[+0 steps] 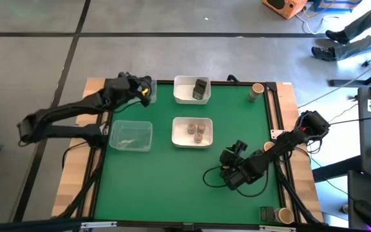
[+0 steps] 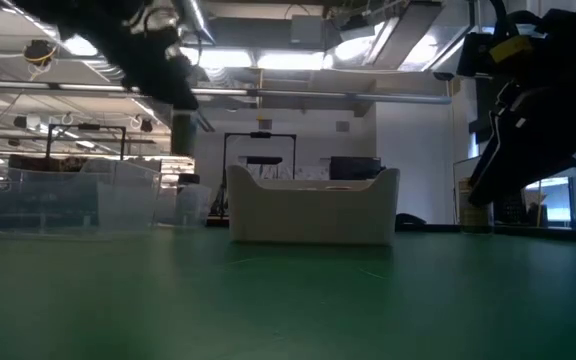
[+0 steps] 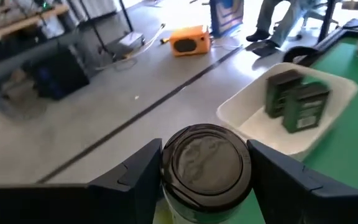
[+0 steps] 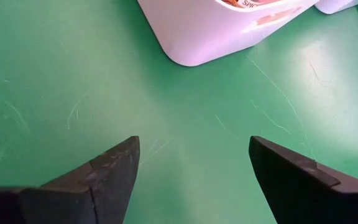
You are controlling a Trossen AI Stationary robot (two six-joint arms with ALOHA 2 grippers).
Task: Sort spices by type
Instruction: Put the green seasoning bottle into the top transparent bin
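Our left gripper (image 3: 205, 177) hangs over the surface's (image 1: 160, 187) far left corner, its fingers (image 3: 132, 177) clamped around a dark-lidded round spice jar (image 3: 207, 165). Just beside it, a white tray (image 3: 260, 121) holds two dark green tins (image 3: 294, 102). Our right gripper (image 4: 194, 171) rests low over bare green, fingers spread wide, holding nothing.
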